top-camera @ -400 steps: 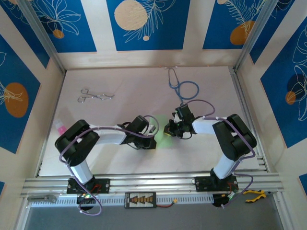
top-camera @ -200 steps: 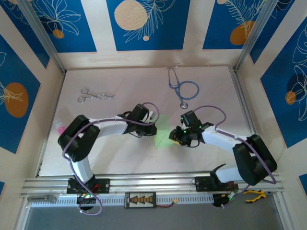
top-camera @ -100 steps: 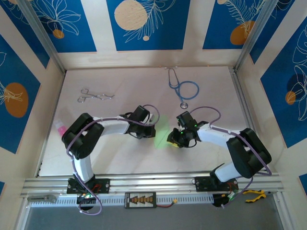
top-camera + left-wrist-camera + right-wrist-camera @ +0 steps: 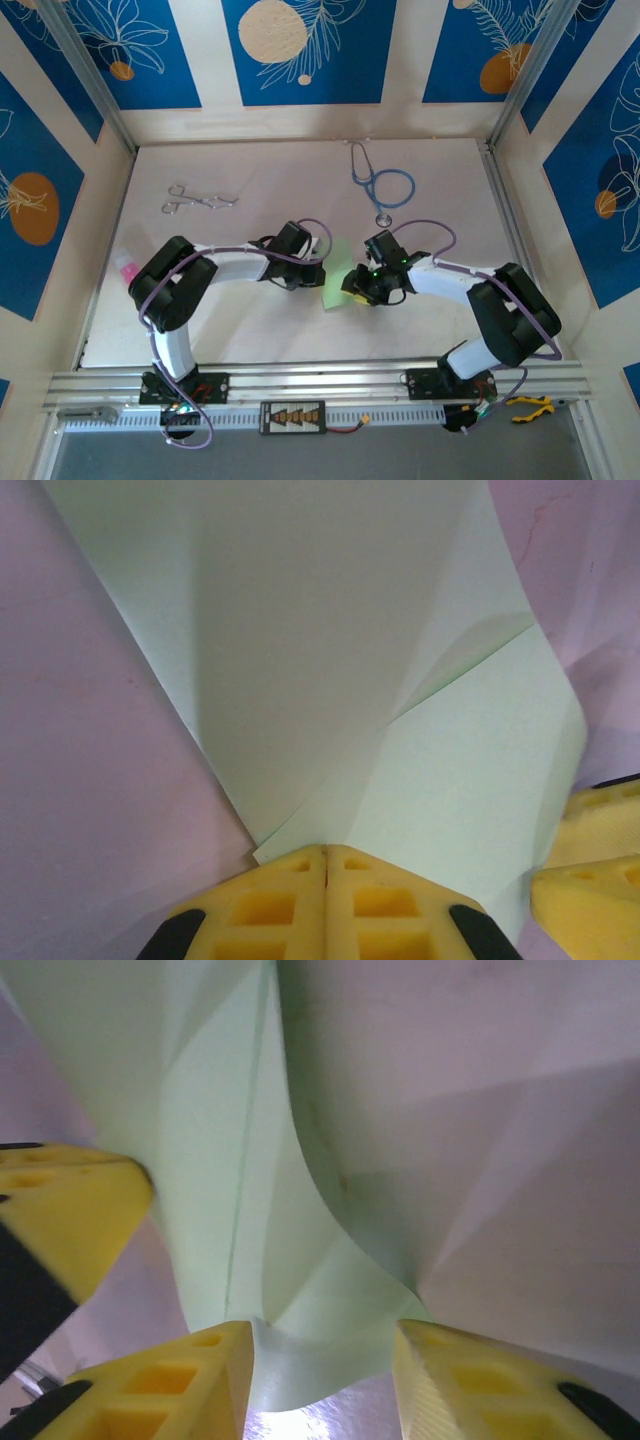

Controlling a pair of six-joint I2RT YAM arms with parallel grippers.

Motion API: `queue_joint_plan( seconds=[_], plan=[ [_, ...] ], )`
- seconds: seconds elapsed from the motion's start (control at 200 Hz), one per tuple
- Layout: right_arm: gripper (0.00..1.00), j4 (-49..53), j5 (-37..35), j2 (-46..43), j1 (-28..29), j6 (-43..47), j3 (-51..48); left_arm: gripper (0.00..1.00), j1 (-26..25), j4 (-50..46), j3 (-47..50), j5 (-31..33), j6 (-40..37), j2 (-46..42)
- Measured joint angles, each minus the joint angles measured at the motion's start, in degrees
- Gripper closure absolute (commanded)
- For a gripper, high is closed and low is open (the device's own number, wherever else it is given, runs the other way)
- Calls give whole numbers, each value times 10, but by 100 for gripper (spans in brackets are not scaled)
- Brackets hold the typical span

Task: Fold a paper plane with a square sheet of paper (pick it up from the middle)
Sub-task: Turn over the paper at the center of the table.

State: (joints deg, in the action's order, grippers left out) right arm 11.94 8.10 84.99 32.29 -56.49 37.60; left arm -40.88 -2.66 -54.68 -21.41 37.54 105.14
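Observation:
The square sheet of paper, pale green and partly folded, lies mid-table between the two arms. In the left wrist view the paper shows creases and a raised flap. My left gripper is shut, its tips pressed together on the paper's near edge. My right gripper is open, and a curled flap of the paper stands between its yellow fingers. From above, the left gripper and right gripper face each other across the sheet. No finished paper plane is in view.
A blue stethoscope lies at the back of the table. Metal forceps lie at the back left. A pink object sits by the left wall. Frame rails border the table.
My right gripper has slid toward the front over the paper's right edge and its jaws have spread wider. The left gripper stayed shut at the paper's left side.

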Motion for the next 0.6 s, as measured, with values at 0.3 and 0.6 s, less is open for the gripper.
queue_joint_plan(
  seconds=[0.3, 0.6],
  plan=[
    [55, -58, 36, 25, -16, 9, 7, 100, 0, 1, 1, -3, -2, 0],
    [55, -86, 68, 41, -43, 37, 26, 100, 0, 4, 4, -10, -2, 0]
  ],
)
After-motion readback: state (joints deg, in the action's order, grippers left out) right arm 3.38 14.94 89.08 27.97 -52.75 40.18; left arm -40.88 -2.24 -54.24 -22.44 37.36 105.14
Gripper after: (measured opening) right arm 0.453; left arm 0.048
